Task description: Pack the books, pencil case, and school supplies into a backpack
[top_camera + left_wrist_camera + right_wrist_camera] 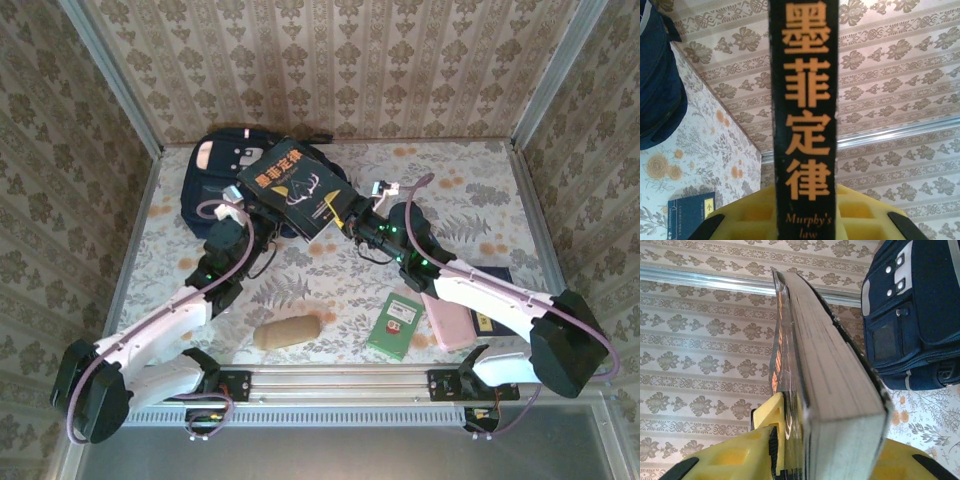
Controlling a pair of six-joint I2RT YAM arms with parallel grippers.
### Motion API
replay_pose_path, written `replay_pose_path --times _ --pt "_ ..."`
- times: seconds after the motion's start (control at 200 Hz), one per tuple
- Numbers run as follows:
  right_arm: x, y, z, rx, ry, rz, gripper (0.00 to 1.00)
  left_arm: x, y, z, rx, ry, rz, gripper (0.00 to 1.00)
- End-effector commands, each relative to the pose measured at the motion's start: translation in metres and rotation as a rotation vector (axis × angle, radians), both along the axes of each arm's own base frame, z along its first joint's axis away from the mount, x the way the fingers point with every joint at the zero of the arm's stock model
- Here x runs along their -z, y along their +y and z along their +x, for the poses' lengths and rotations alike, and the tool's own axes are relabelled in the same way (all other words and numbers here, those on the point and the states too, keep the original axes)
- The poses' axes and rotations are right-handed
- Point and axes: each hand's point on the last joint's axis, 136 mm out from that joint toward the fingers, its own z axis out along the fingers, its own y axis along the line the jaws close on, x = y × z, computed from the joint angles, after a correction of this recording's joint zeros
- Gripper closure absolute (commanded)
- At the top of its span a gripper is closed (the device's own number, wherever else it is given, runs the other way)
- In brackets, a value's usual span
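A black book (295,185) with orange title and white antlers hangs tilted above the table, in front of the navy backpack (215,165). My left gripper (257,213) is shut on its lower left edge; in the left wrist view the spine (805,100) rises between the yellow fingers (752,212). My right gripper (345,215) is part open around the lower right corner; its yellow finger (771,425) is at the cover beside the page edge (840,390), the other finger hidden. The backpack (915,315) lies just past the book. A tan pouch-like pencil case (287,332) lies near the front edge.
A small green book (395,325), a pink flat case (447,318) and a navy book (492,283) lie at the front right under my right arm. The navy book (690,215) also shows on the flowered tablecloth. Patterned walls close the back and both sides.
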Motion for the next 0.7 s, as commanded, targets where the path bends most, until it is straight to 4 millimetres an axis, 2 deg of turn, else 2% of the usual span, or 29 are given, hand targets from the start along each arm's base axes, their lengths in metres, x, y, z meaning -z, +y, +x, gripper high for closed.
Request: replay_pose_path --times 0.0,0.19,0.25,0.375,0.4,0.575,0.645,0.695 --pt "-0.042 0.011 -0.005 -0.032 -0.123 0.064 0.64 -0.009 -0.006 -0.003 0.013 -0.014 -0.02 1.0" --pt "-0.038 0.014 -0.002 -0.026 -0.128 0.05 0.66 -0.005 -0.012 -0.004 0.022 0.001 -0.022 1.0" --pt "-0.035 0.011 -0.001 -0.008 -0.133 0.041 0.74 -0.004 -0.015 -0.004 0.031 0.003 -0.022 1.0" --pt "-0.026 -0.005 0.003 0.056 -0.128 -0.029 1.0 0.004 -0.019 -0.004 0.041 0.015 -0.001 1.0" --pt "-0.022 -0.01 0.004 0.075 -0.121 -0.049 1.0 0.005 -0.018 -0.003 0.038 0.013 0.013 1.0" --pt "0.013 -0.062 0.01 0.19 -0.035 -0.217 1.0 0.024 -0.005 0.005 0.049 0.029 0.241 0.58" --pt "0.024 -0.084 0.01 0.225 -0.019 -0.278 1.0 0.028 0.001 0.014 0.084 0.025 0.392 0.48" --pt "0.032 -0.1 0.007 0.249 -0.01 -0.33 1.0 0.035 0.005 0.023 0.117 0.051 0.517 0.45"
